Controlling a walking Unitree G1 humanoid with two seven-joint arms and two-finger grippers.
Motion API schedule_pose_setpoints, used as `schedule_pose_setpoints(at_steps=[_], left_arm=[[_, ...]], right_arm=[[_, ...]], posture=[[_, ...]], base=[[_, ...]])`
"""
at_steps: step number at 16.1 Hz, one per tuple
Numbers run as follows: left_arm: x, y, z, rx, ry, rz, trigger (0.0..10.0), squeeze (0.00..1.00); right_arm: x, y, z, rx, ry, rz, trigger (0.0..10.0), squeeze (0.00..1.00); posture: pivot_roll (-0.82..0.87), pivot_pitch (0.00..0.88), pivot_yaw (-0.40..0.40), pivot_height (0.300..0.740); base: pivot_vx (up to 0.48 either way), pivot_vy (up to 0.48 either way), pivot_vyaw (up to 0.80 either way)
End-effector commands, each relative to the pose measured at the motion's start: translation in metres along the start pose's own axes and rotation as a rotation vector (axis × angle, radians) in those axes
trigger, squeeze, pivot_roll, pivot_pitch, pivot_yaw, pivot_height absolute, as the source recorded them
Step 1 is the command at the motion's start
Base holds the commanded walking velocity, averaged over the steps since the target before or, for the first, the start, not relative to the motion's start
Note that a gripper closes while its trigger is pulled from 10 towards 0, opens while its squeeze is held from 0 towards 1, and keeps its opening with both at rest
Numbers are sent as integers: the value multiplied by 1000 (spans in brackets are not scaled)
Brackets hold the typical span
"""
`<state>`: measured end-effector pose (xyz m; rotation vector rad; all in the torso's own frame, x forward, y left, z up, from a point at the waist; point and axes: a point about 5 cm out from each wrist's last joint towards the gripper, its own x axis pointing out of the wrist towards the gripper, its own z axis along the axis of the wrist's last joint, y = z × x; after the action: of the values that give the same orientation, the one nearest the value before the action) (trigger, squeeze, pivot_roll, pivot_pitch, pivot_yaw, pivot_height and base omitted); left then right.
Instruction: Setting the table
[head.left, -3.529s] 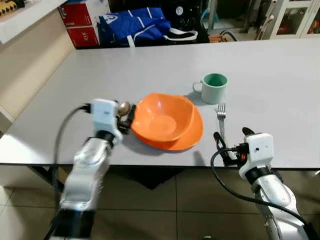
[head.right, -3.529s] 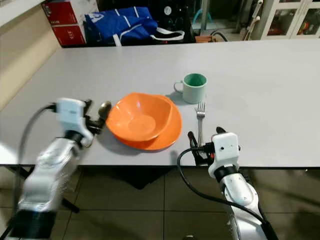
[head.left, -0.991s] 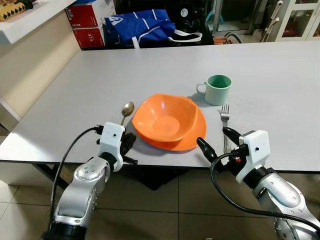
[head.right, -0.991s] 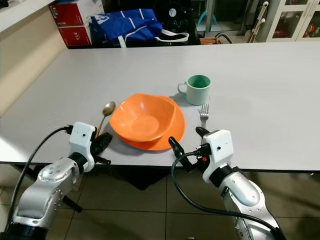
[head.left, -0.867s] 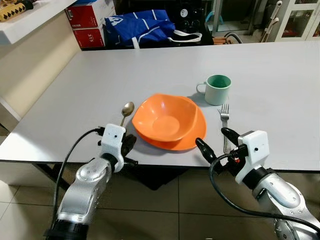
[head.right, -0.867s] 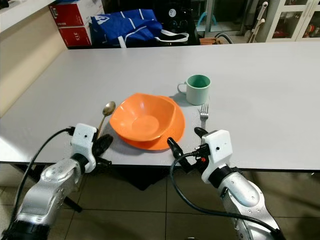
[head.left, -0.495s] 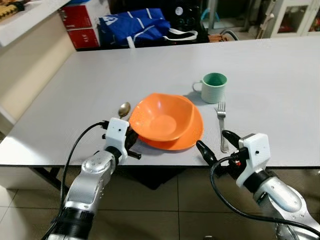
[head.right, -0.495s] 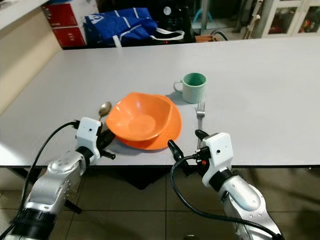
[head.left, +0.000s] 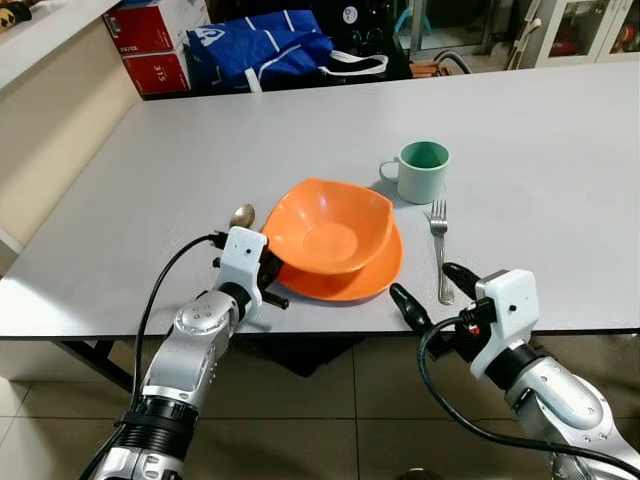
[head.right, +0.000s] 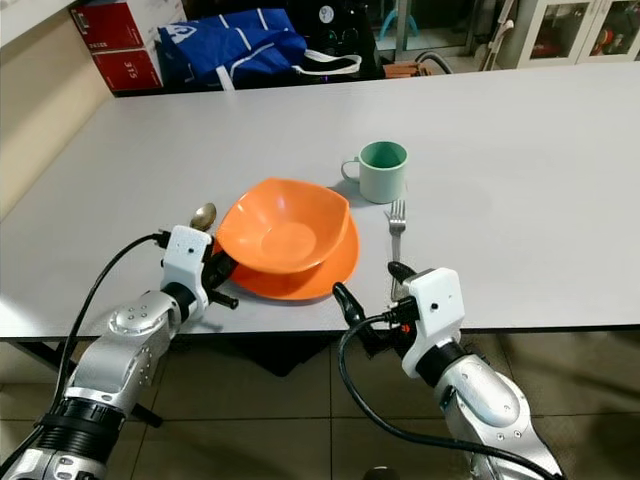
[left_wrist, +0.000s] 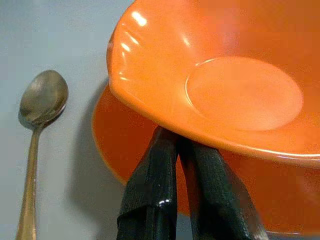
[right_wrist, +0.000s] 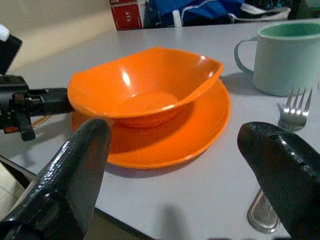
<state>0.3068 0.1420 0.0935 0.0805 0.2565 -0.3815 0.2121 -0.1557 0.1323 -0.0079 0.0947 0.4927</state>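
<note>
Risk: our left tool (head.left: 268, 283), closed under bowl (head.left: 328, 228) at 9 o'clock, may tip it | right tool (head.left: 432, 292) wide open, empty.

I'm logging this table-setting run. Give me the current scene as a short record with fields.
bowl: orange, on the plate
plate: orange, under the bowl
spoon: left of the plate
fork: right of the plate
mug: green, beyond the fork
left end effector: shut, fingertips under the bowl's near rim
right end effector: open, at the table's near edge by the fork's handle
table: grey
</note>
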Motion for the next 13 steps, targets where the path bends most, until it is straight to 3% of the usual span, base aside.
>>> schedule_pose_setpoints(at_steps=[1, 2, 4, 7, 10, 12, 13], left_arm=[[-10, 7, 3, 19, -9, 41, 10000, 0], [-15, 7, 3, 23, -15, 53, 10000, 0], [-40, 2, 2, 30, -29, 81, 10000, 0], [-57, 3, 0, 37, -11, 82, 10000, 0], [-76, 4, 14, 84, -139, 117, 10000, 0], [-86, 2, 18, 105, -251, 212, 10000, 0], [-86, 2, 17, 108, -260, 233, 10000, 0]], right_arm=[[-1, 4, 4, -10, -11, 4, 10000, 0], [-1, 4, 3, -10, -9, 4, 10000, 0], [-1, 1, -5, -14, 8, 4, 10000, 0], [2, -3, -15, -23, 30, 3, 10000, 0], [15, -16, -17, -38, -4, -105, 10000, 0], [24, -28, -16, -49, -53, -212, 10000, 0], [24, -29, -17, -44, -61, -227, 10000, 0]], posture=[[-297, 54, 152, 740], [-292, 48, 150, 740], [-263, 32, 143, 740], [-228, 11, 139, 740], [-188, 0, 131, 740], [-179, 0, 121, 740], [-178, 0, 117, 740]], base=[[0, 0, 0], [0, 0, 0], [0, 0, 0], [0, 0, 0], [0, 0, 0], [0, 0, 0], [0, 0, 0]])
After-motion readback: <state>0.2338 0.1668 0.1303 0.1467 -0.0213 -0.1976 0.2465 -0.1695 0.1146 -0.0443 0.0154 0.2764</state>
